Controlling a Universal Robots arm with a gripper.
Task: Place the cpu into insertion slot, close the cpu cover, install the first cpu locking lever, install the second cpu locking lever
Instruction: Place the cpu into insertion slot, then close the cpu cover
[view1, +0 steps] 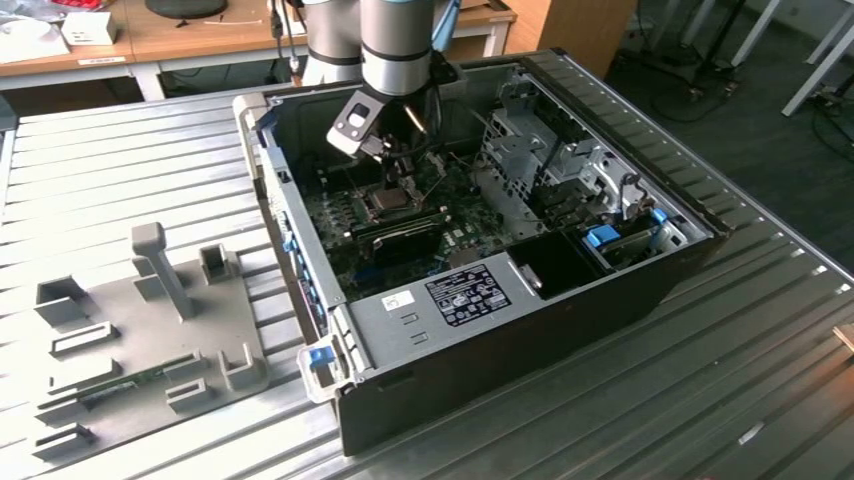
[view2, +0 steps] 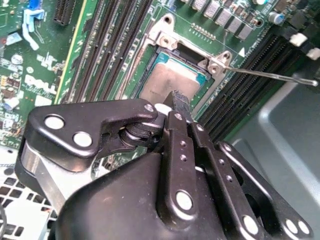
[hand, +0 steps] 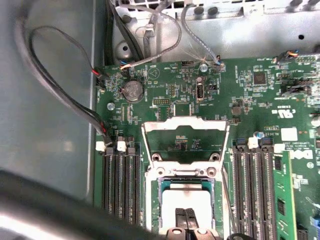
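Note:
The cpu (view2: 167, 82) lies flat in the insertion slot (view1: 390, 203) on the green board, its silvery-tan top showing in both wrist views (hand: 184, 197). The cpu cover (hand: 186, 120) is folded back open beyond the socket, and the board shows through its window. One thin locking lever (view2: 270, 75) sticks out sideways, unlatched. My gripper (view2: 178, 100) hangs right over the chip with its black fingers pressed together and nothing between them, the tips (hand: 186, 222) at or just above the chip's top. In the exterior view the gripper (view1: 395, 170) reaches down into the open case.
Long black memory slots (hand: 120, 185) flank the socket on both sides, one holding a green module (hand: 285, 200). Loose cables (hand: 65, 100) run along the case wall. The open computer case (view1: 641, 290) lies on a ribbed metal table, with a grey fixture plate (view1: 134, 330) at the exterior view's left.

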